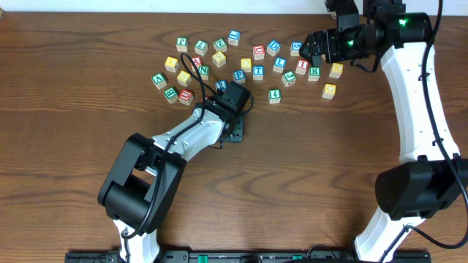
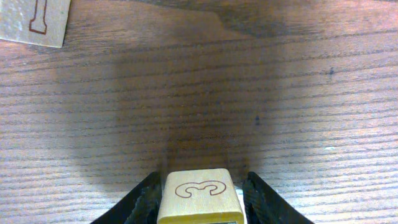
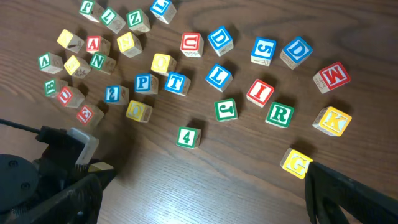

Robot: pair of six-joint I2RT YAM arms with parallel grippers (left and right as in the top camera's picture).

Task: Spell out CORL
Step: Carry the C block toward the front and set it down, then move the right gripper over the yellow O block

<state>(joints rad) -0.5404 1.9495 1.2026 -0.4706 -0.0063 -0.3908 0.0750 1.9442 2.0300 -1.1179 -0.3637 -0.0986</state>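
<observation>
Fingers of my left gripper [image 2: 202, 208] flank a yellow-faced cube [image 2: 200, 190] that stands upright on the wood at the middle of the worktop [image 1: 329, 168], well apart from the scatter of cubes along the far edge. The side turned to my wrist camera bears an outlined mark like a 3. I take this for the C, though its top letter is hidden from me. My jaws sit close on both sides, with only a sliver of light on one, so I cannot tell whether the pads press it or have let go.

My right gripper [image 3: 205, 186] hangs spread wide and empty over the right end of the scatter. The green R cube [image 3: 280, 113] lies just ahead of it, within the span of its fingers, with the red I cube [image 3: 260, 92] just beside it. The blue L cube [image 3: 217, 76] is farther ahead, turned on a diagonal. Both are nearer my right arm than my left. A yellow cube [image 3: 161, 63] that looks like the O lies farther left, about between the arms. A cube has no long axis, so I judge the next pick depends on squaring the jaws to its flat faces. No container is on the worktop.
</observation>
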